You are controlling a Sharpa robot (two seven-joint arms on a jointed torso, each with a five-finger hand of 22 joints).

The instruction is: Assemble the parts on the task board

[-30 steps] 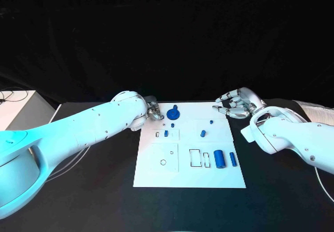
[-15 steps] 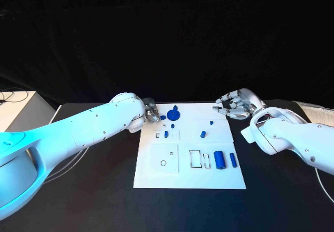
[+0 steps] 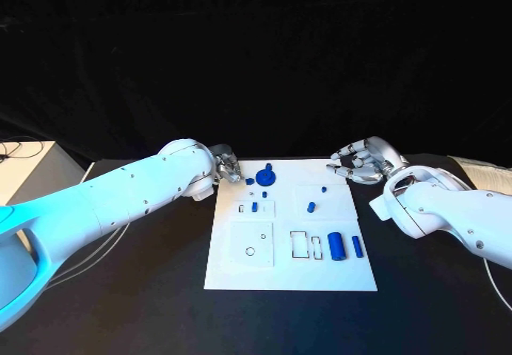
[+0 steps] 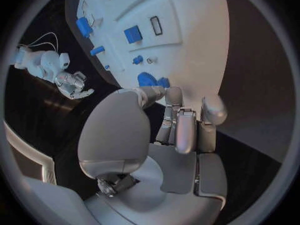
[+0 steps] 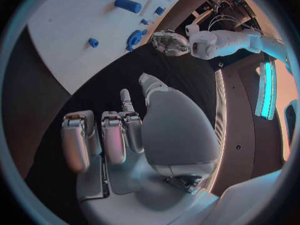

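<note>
Robotics lab — black-draped backdrop (image 3: 256,66), black table (image 3: 139,296), white task board (image 3: 290,275), loose cables (image 3: 13,144)

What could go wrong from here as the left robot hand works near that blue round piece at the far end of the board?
1. The left robot hand sits right beside the round blue part and a small blue piece; a poorly aimed reach could knock them across the task board.
2. The left arm reaches close along the board's edge and might nudge it.
3. The right robot hand hovers off the far corner, holding nothing, so it cannot steady the board.
</note>
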